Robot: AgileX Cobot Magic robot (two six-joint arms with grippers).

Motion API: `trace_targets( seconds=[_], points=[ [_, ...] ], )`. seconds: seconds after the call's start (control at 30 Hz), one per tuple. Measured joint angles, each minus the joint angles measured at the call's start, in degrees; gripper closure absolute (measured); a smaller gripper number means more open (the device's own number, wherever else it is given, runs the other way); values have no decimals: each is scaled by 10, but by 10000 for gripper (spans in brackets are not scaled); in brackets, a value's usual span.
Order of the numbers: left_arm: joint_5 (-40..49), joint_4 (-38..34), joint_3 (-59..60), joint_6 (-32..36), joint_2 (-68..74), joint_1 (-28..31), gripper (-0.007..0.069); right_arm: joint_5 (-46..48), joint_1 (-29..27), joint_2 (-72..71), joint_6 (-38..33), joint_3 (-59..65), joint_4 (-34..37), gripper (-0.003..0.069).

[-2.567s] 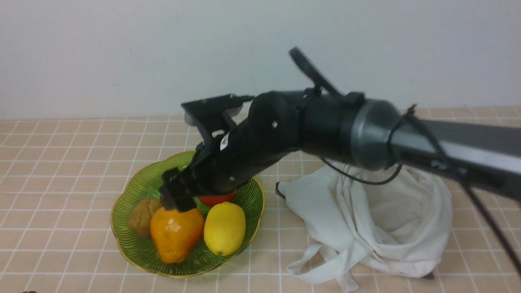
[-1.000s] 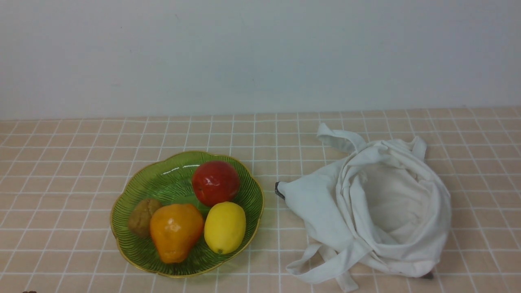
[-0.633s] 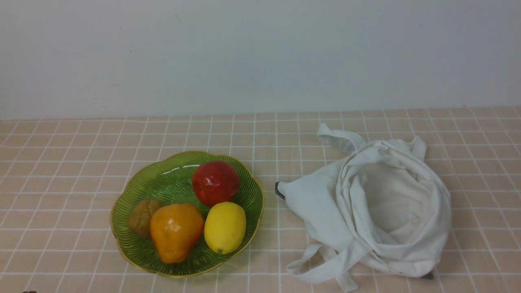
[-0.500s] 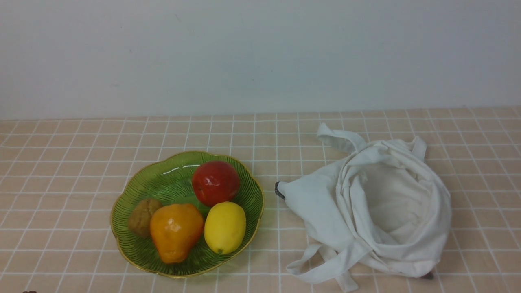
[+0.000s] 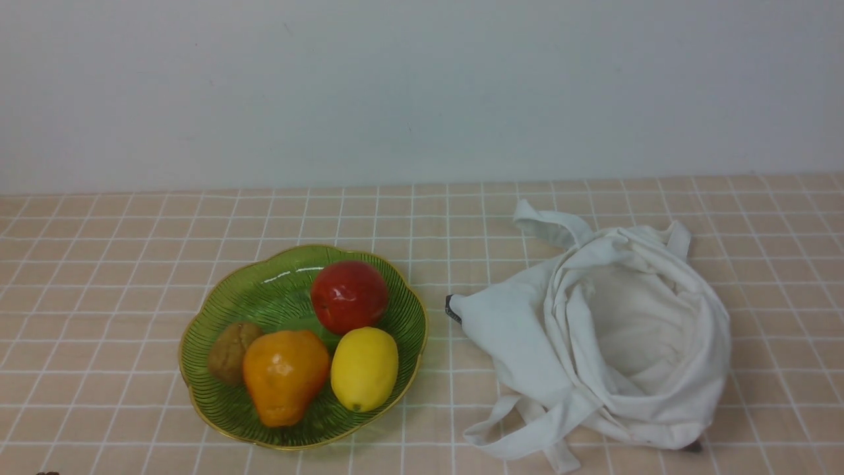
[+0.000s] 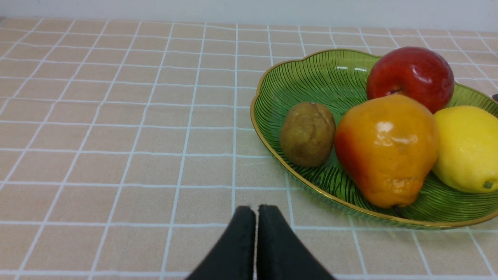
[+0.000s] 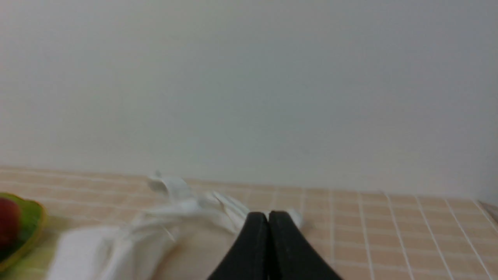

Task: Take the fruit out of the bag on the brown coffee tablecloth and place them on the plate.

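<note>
The plate on the left looks like translucent green glass, ribbed all over, with a thin shiny gold edge. On it, the fruit nearest me is glossy and smooth, orange-yellow, catching a bright highlight. The red apple behind it is just as shiny, the lemon smooth with a softer sheen, and the small brown fruit dull and rough-skinned. To the right, the bag is soft matt white cloth, rumpled into folds. The tablecloth is a flat, matt peach-brown weave gridded with thin white lines. The far wall is plain and matt.
</note>
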Motion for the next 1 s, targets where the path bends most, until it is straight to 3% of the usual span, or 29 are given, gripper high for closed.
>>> trace_targets(
  seconds=[0.13,1.0],
  points=[
    [0,0,0,0,0,0,632,33,-38,-14,0,76,6,672],
    [0,0,0,0,0,0,632,38,-40,-14,0,75,10,672]
  ],
)
